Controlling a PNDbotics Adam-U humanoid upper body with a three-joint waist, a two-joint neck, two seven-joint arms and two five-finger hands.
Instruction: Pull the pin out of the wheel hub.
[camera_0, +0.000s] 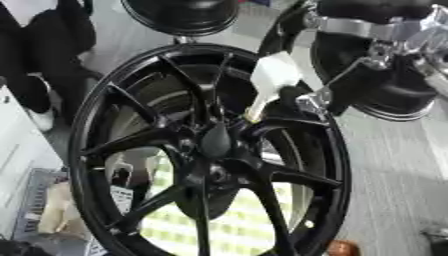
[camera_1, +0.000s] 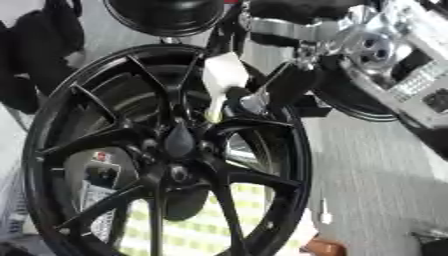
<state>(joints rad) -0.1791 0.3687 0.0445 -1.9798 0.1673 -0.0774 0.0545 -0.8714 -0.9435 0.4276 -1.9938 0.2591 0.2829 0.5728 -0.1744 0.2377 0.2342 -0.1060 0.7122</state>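
right robot hand (camera_0: 297, 95) at white pin (camera_0: 271, 75) above wheel hub (camera_0: 214, 142), grip unclear, 2nd black wheel (camera_0: 179, 15) behind

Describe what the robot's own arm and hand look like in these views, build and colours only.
Only the right arm shows, entering from the upper right: black shells joined by bright silver metal collars and brackets, with a round silver joint and a pale ribbed panel along the forearm. The right hand has dark fingers with silver linkage parts. The left arm and hand do not appear.

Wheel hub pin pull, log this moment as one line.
stage: hand at pin | right hand: at white pin, grip unclear | pin: at black wheel hub, upper right of center | left hand: not in view
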